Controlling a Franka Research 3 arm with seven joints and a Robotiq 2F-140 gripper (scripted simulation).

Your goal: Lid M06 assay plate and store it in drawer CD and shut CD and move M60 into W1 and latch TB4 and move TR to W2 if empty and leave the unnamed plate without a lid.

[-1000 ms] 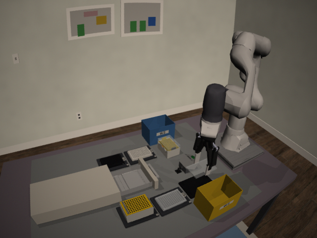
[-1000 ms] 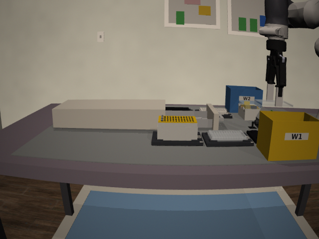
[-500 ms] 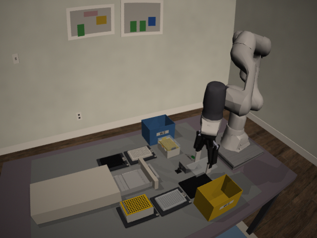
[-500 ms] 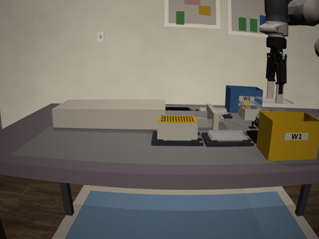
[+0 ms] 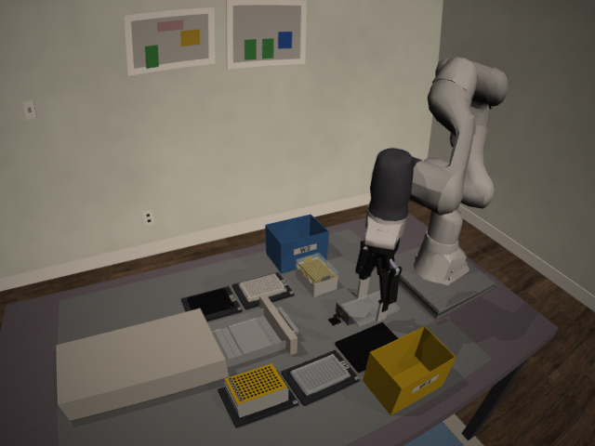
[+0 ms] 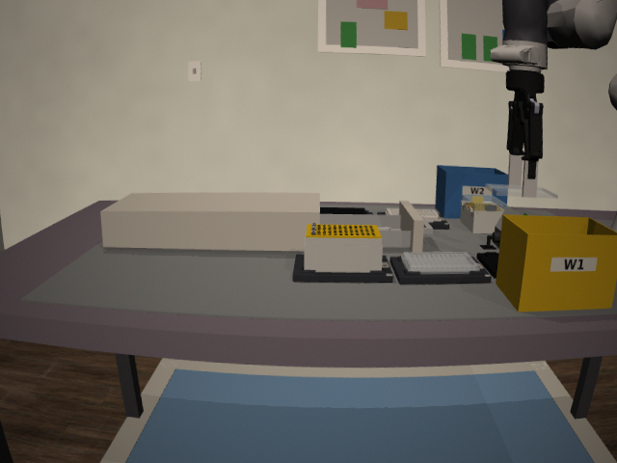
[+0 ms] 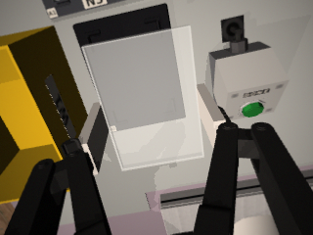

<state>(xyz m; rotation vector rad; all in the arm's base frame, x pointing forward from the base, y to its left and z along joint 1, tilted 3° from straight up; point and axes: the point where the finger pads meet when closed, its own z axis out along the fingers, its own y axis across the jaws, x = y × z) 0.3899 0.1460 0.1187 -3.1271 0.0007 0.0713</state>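
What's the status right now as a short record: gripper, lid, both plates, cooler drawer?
gripper: black two-finger gripper shut on the clear flat plate lid
lid: level, in the air, partly over the empty black lid-park nest
white well plate: in its nest, no lid
clear well plate: in its nest
beige cooler drawer: open
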